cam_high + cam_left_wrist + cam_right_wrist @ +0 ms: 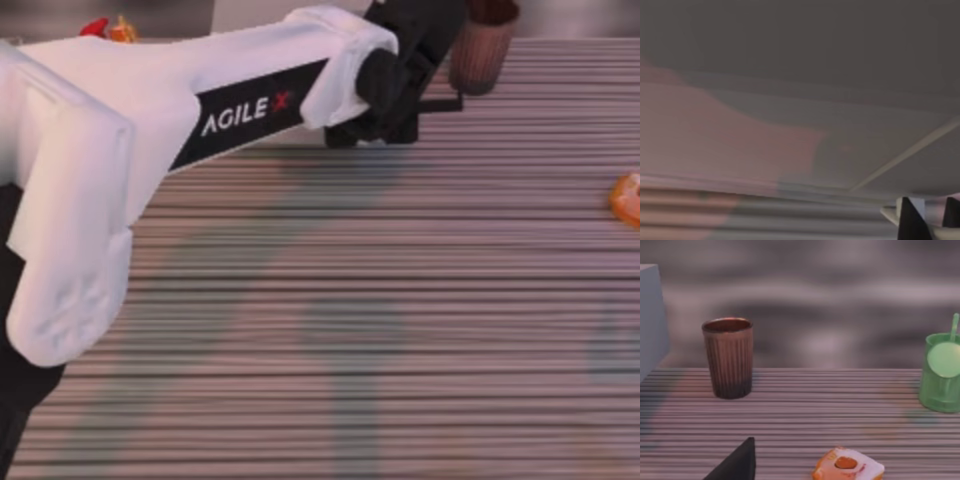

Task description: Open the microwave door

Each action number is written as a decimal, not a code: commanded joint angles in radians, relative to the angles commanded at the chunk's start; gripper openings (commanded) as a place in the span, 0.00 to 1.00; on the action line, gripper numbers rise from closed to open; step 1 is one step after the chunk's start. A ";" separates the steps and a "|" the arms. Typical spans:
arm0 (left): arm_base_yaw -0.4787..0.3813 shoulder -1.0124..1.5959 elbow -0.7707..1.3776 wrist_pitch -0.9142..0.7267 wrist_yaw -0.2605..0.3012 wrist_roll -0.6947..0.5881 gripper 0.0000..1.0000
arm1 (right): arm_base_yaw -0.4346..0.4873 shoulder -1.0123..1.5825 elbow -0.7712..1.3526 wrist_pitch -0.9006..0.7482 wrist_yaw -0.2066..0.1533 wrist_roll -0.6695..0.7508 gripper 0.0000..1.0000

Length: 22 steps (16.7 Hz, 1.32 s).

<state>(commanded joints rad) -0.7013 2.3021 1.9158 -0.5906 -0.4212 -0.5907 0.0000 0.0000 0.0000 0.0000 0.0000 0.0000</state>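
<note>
Microwave: we see only a light-grey box (pixel 650 315) at the edge of the right wrist view, beside the brown ribbed cup (pixel 728 357); in the top view our left arm covers the far edge where it stands.
Microwave door: the left wrist view is filled by a flat grey panel (pixel 850 65) very close to the camera, with a pale seam running across it; we judge this to be the door or the underside of the oven, but cannot tell which.
Left gripper: at the far edge of the table (pixel 330 330), just left of the cup (pixel 482 50); the gripper (pixel 395 100) is dark and foreshortened, and we cannot tell its opening.
Right gripper: parked; only one dark fingertip (pixel 737 465) shows, near an orange and white snack (pixel 849 466) and a green cup (pixel 940 372).
Progress: we judge the reach to be made; whether the door has swung at all is not visible, so the pull looks left to do.
</note>
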 joint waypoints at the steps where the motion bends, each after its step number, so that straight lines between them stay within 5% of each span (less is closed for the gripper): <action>1: 0.000 0.000 0.000 0.000 0.000 0.000 0.00 | 0.000 0.000 0.000 0.000 0.000 0.000 1.00; 22: 0.003 -0.055 -0.096 0.062 0.034 0.054 0.00 | 0.000 0.000 0.000 0.000 0.000 0.000 1.00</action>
<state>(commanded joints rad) -0.6979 2.2472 1.8199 -0.5282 -0.3876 -0.5363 0.0000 0.0000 0.0000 0.0000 0.0000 0.0000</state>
